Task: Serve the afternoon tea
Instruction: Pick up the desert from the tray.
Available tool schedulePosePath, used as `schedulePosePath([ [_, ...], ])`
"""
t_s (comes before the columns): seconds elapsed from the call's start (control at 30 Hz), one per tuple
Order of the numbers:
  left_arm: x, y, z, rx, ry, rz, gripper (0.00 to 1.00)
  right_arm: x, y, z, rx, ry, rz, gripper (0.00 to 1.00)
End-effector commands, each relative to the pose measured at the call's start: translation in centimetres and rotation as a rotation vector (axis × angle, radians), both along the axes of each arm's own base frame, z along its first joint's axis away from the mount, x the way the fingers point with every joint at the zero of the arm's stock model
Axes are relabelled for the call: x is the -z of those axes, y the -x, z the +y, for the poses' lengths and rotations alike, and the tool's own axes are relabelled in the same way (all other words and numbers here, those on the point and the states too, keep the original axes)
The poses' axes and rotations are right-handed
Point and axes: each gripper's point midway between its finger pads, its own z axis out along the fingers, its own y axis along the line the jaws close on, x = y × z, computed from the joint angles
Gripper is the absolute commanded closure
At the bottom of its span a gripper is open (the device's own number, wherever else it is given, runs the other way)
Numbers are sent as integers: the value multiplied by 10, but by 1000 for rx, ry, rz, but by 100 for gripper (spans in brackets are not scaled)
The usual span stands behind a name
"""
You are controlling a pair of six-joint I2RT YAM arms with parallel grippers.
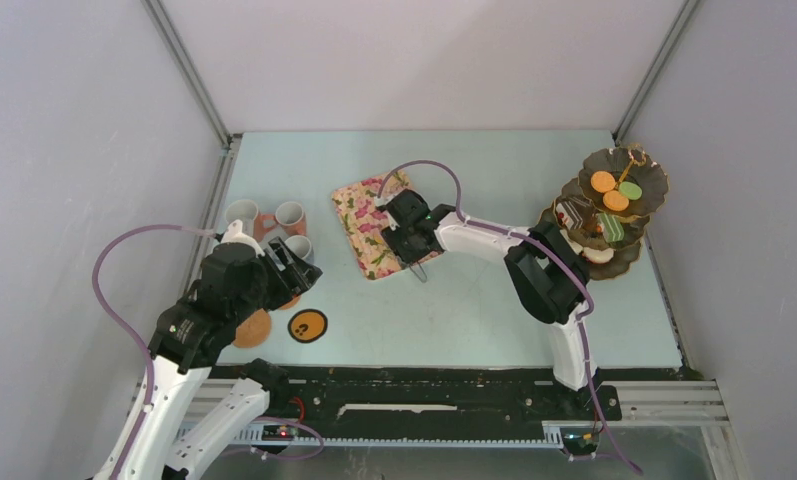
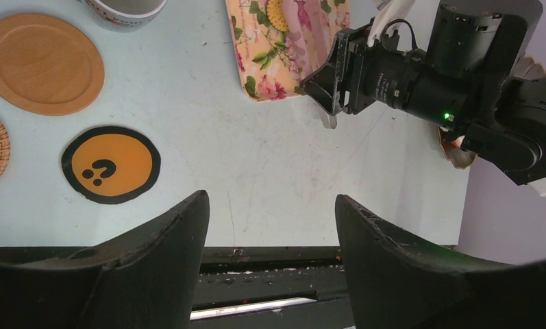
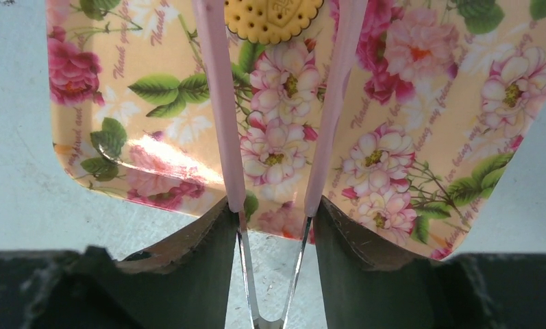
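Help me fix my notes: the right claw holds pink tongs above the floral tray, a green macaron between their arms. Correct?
No: the right wrist view shows a yellow biscuit, not a green macaron, between the arms. The right claw does hold the pink tongs above the floral tray.

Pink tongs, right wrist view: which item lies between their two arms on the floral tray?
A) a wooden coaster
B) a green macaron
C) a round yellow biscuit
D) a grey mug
C: the pink tongs, gripped by the right gripper, reach out over the floral tray with a round yellow biscuit between their two arms.
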Motion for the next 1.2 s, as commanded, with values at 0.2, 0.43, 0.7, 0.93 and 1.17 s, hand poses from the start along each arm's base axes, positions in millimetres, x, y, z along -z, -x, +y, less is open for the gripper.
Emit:
schedulePosePath([
  [0.2, -6, -4, 0, -19, 19, -16, 27, -1, -6, 18, -67, -10, -37, 51],
  [0.43, -5, -4, 0, -21, 20, -15, 27, 3, -4, 20, -100, 6, -48, 45],
  [0.7, -4, -6, -1, -22, 27, -15, 27, 7, -6, 20, -111, 27, -57, 39],
  [0.93, -6, -7, -3, -18, 29, -16, 27, 9, -18, 26, -69, 59, -60, 44],
  [1.17, -6, -6, -1, -19, 22, -19, 27, 9, -19, 21, -56, 89, -51, 56],
])
